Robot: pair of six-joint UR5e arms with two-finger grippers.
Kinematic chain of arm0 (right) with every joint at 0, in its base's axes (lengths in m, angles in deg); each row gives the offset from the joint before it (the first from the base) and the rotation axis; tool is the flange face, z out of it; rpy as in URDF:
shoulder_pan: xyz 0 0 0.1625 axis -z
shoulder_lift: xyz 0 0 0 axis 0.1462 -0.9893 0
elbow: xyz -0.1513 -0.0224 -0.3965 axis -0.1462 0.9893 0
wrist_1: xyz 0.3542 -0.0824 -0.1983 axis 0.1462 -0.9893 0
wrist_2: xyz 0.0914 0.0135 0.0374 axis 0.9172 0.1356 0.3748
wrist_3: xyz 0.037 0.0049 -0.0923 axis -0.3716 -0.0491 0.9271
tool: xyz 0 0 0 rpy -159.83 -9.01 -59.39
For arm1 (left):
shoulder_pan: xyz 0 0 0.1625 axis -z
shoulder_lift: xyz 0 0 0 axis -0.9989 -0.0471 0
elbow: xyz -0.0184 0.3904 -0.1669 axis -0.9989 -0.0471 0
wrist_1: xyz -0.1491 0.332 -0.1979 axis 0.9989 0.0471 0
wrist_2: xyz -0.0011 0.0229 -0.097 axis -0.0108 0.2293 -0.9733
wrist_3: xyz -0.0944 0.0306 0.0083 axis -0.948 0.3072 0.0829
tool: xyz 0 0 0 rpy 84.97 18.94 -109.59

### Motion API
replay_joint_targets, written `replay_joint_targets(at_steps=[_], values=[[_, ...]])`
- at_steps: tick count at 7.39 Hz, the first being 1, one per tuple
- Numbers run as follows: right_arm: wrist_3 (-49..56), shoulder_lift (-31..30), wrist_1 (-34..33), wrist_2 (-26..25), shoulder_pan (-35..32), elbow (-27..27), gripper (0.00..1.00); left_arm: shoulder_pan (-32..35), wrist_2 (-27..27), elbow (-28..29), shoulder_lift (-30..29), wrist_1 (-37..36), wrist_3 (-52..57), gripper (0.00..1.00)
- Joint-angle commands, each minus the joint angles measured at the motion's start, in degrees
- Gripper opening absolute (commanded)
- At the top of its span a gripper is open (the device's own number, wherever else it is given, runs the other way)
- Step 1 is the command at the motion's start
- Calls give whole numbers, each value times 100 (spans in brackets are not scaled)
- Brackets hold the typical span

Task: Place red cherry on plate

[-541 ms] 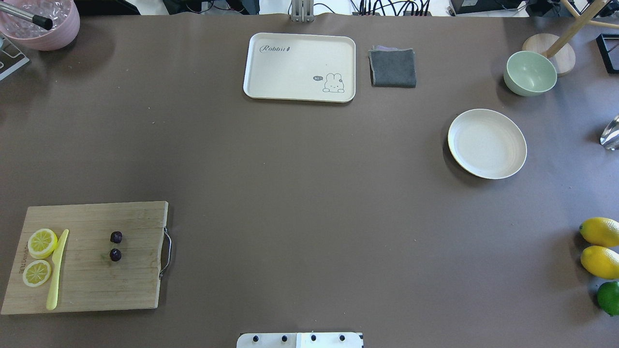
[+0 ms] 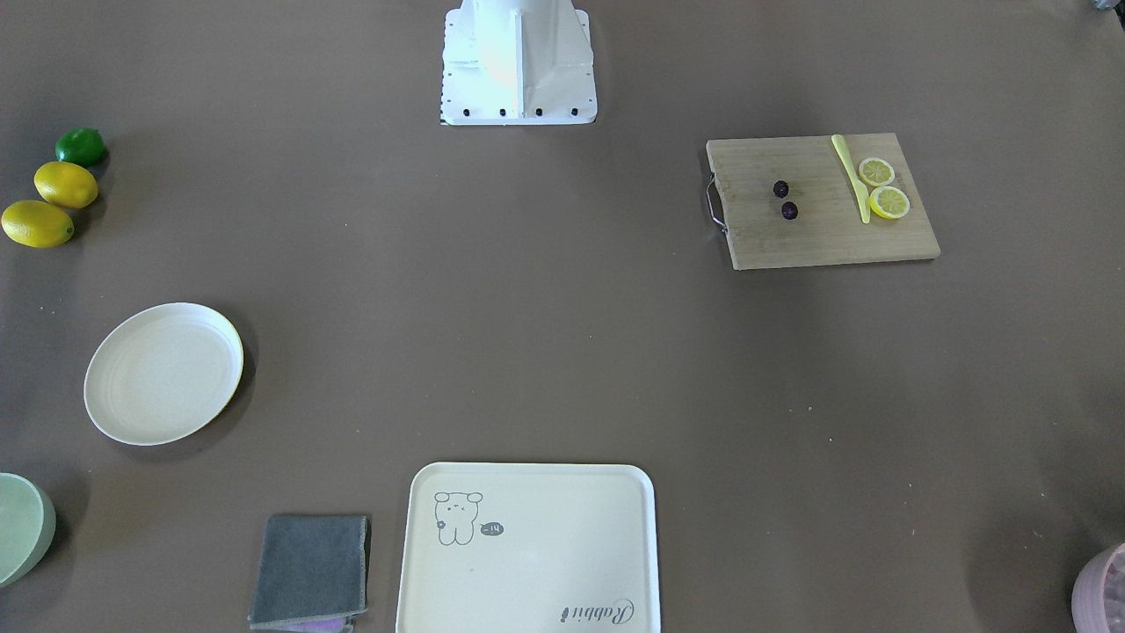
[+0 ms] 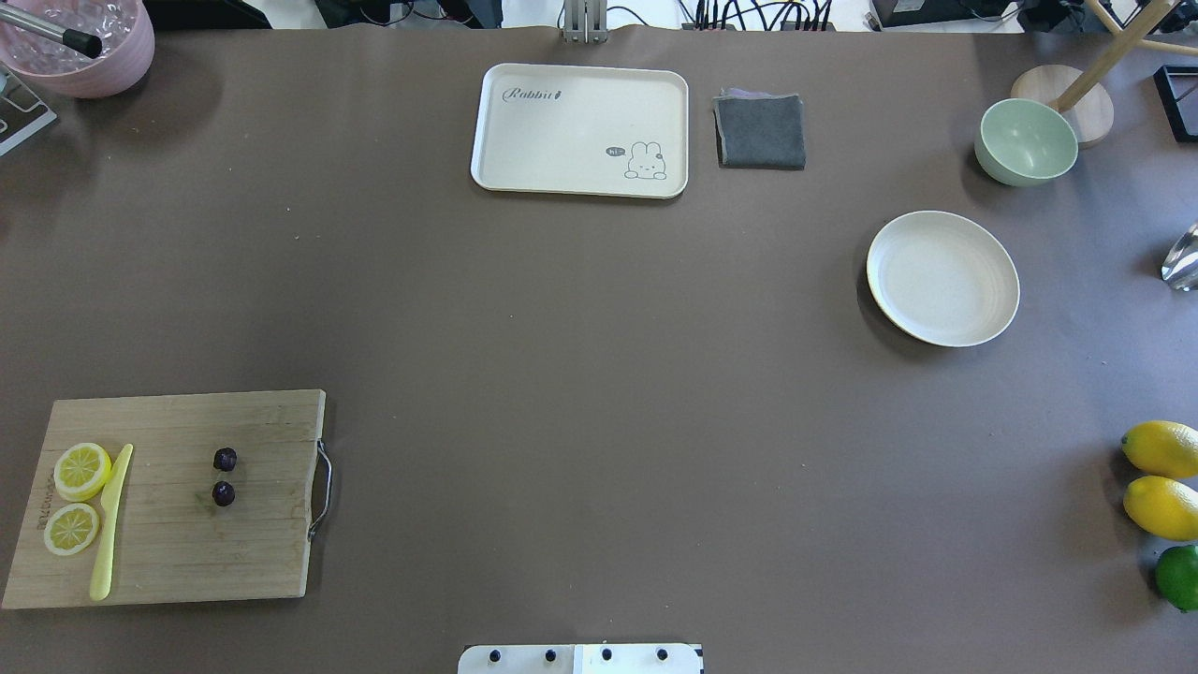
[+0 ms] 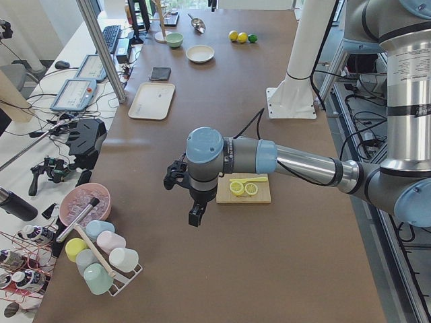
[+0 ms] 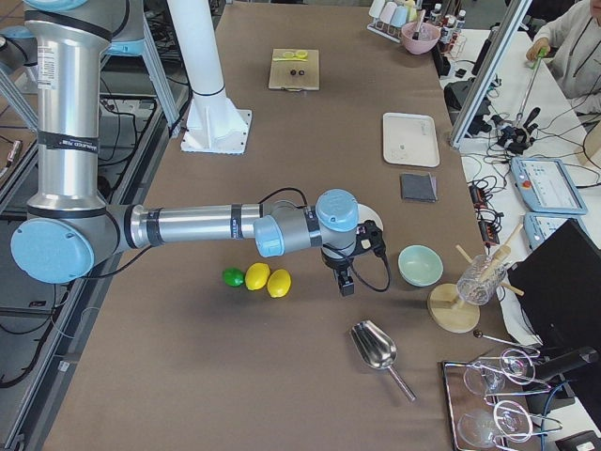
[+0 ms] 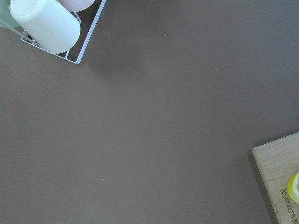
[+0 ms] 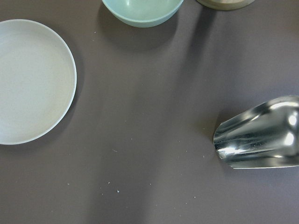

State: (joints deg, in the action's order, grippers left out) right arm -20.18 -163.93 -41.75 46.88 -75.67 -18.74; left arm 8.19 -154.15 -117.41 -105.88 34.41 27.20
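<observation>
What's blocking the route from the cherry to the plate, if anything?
Nothing visible. The red cherry sits on the cutting board at the robot's left; the plate lies far right, and only bare table runs between them in the overhead view.

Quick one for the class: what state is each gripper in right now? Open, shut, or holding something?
Left gripper: cannot be told; it shows only in a side view.
Right gripper: cannot be told; it shows only in a side view.

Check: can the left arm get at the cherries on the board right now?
Probably yes: the left claw hangs just off the board by the lemon slices, and nothing covers or crowds the cherries.
</observation>
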Motion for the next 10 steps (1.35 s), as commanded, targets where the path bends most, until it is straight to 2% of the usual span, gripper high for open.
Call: replay_joint_targets(at_steps=[1, 3, 7, 10], values=[[-9, 80, -35, 3, 5, 58, 100, -4, 9, 37, -3, -1, -12, 98], [-9, 194, -393, 12, -38, -11, 100, -4, 9, 64, 5, -2, -12, 98], [-9, 159, -404, 12, -109, -2, 100, -4, 0, 458, 6, 16, 6, 98], [-9, 160, -404, 3, -118, 24, 100, -13, -9, 433, 6, 25, 6, 98]])
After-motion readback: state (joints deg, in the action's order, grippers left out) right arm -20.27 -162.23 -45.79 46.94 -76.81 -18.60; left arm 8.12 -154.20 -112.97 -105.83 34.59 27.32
